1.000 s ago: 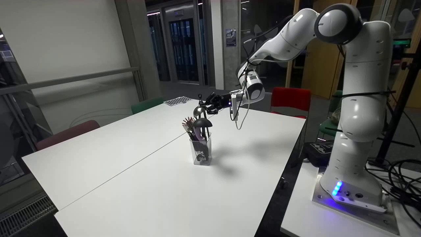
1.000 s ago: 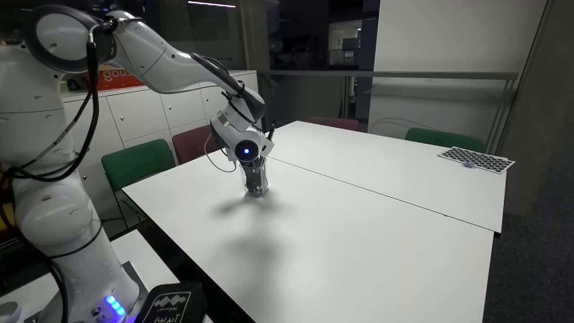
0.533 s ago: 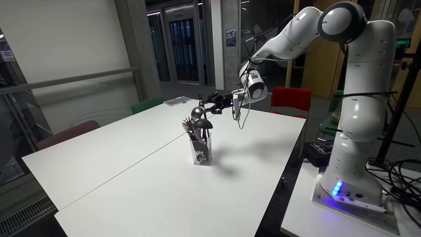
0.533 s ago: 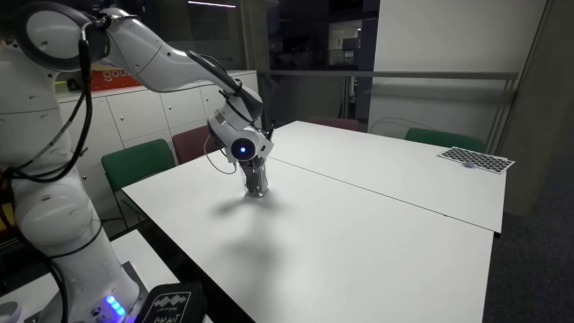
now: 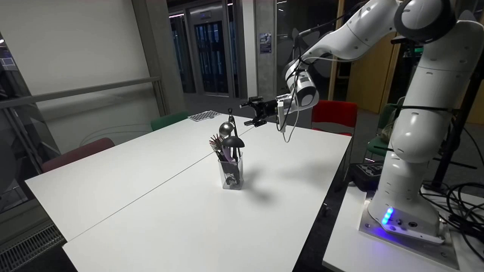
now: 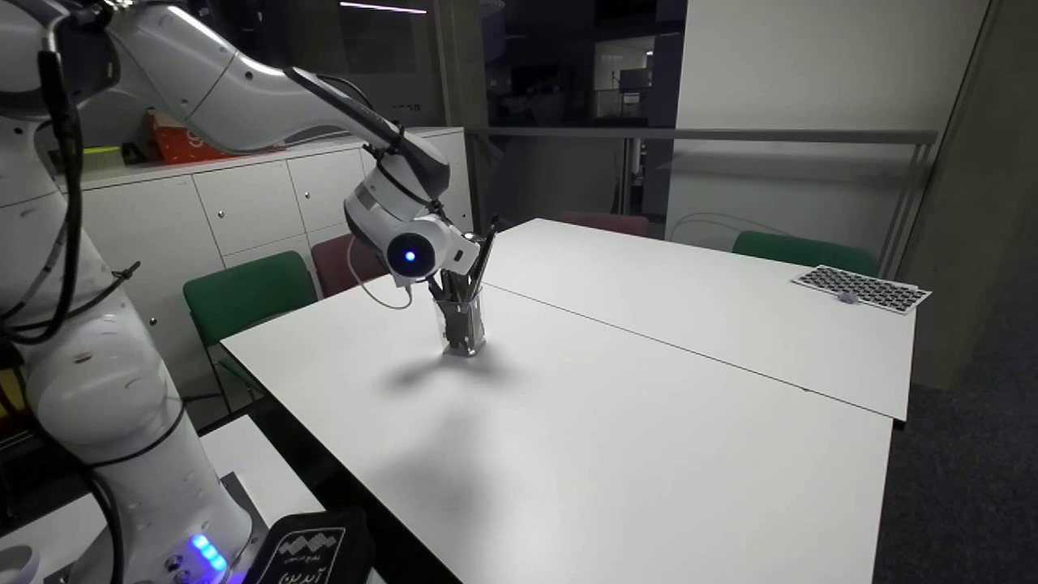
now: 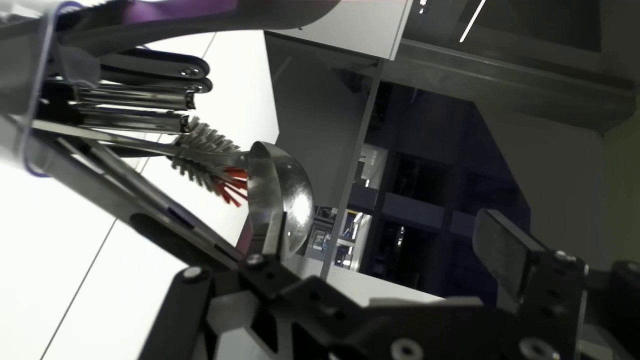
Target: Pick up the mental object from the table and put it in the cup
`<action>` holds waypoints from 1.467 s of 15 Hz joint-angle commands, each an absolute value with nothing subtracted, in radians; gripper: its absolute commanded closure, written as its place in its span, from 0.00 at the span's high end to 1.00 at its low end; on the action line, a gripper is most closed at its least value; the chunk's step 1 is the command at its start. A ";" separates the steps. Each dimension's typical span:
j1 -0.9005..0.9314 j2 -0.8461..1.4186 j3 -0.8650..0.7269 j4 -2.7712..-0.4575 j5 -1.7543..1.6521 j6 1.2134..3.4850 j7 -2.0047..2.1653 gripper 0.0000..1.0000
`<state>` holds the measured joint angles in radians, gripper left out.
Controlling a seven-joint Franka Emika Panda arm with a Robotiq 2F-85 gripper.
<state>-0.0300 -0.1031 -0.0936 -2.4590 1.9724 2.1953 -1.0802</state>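
Note:
A metal ladle [image 5: 226, 129], the task's metal object, stands among other utensils in the clear plastic cup [image 5: 225, 183], its round bowl above the rim. In the wrist view the shiny ladle [image 7: 295, 185] lies partly behind one finger. My gripper [image 5: 245, 114] is open beside and slightly above the ladle's bowl, apart from it, with nothing between its fingers. The wrist view shows the gripper [image 7: 380, 222] with its two pads wide apart. In an exterior view the arm's wrist hides most of the gripper, close to the cup [image 6: 477, 345].
The cup also holds a black ladle [image 5: 233, 141], a bristle brush [image 5: 216, 142] and several other tools. A patterned board [image 6: 864, 288] lies on the far table corner. Chairs, among them a red chair [image 5: 334, 117], stand round the table. A black case [image 6: 316, 547] sits near the robot's base.
My gripper has opened and let go at the metal ladle, then drawn back and a little up toward the robot's base. The ladle stays in the cup, its bowl shifted slightly.

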 commanded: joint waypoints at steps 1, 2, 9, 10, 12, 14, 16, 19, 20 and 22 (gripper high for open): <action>-0.060 -0.310 -0.055 -2.586 1.820 2.435 -0.923 1.00; -0.064 -0.352 -0.045 -2.610 1.735 2.502 -0.834 1.00; -0.225 -0.488 0.106 -2.782 1.119 2.680 -0.266 1.00; -0.297 -0.498 0.162 -2.795 1.028 2.660 -0.184 1.00; -0.452 -0.529 0.281 -2.809 0.848 2.603 -0.023 1.00; -0.597 -0.549 0.378 -2.776 0.672 2.527 0.124 1.00; -0.745 -0.661 0.450 -2.759 0.493 2.362 0.254 1.00; -0.639 -0.604 0.271 -2.676 0.227 2.150 0.308 1.00; -0.598 -0.605 0.217 -2.652 0.175 2.075 0.285 1.00; -0.495 -0.639 0.107 -2.600 0.123 1.941 0.206 1.00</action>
<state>-0.6342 -0.6282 0.2654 -2.6805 0.2090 2.0997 0.2715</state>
